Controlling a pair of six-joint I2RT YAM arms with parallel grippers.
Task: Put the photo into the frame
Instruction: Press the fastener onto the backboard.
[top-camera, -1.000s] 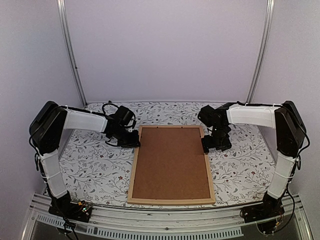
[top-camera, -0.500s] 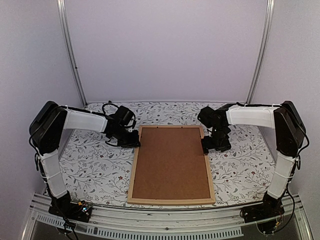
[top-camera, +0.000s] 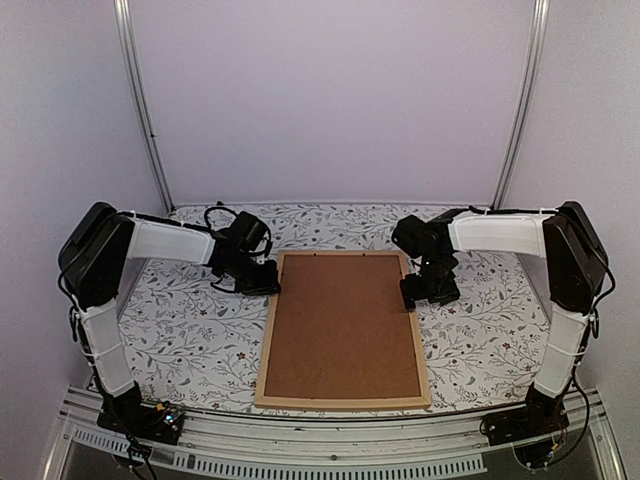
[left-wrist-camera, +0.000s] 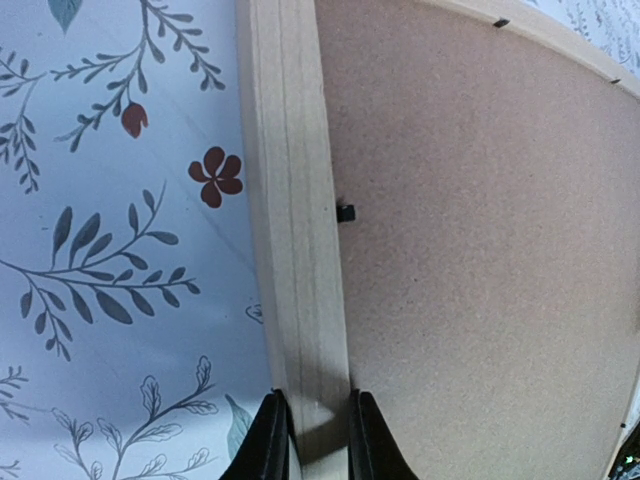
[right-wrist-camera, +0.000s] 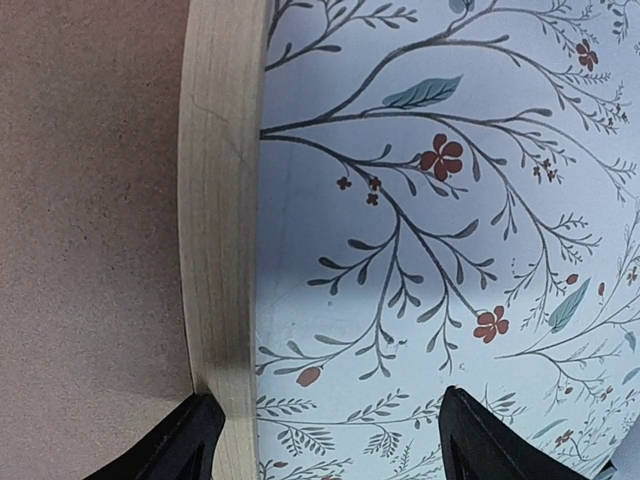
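Note:
The frame (top-camera: 268, 340), light wood bars, lies flat in the middle of the table with a plain brown backing board (top-camera: 345, 325) filling it. The photo is hidden. My left gripper (top-camera: 270, 283) is at the frame's far left corner. In the left wrist view the left gripper (left-wrist-camera: 318, 440) is shut on the wooden bar (left-wrist-camera: 290, 200). My right gripper (top-camera: 415, 293) is at the frame's far right side. In the right wrist view the right gripper (right-wrist-camera: 328, 440) stands open, one finger over the board beside the bar (right-wrist-camera: 222, 200), the other out over the cloth.
A floral tablecloth (top-camera: 180, 330) covers the table on both sides of the frame. A small black tab (left-wrist-camera: 346, 213) sits at the bar's inner edge on the backing board (left-wrist-camera: 480, 250). White walls and two metal posts close off the back.
My right gripper has edged slightly left toward the frame's right bar. The left gripper and the frame have not moved.

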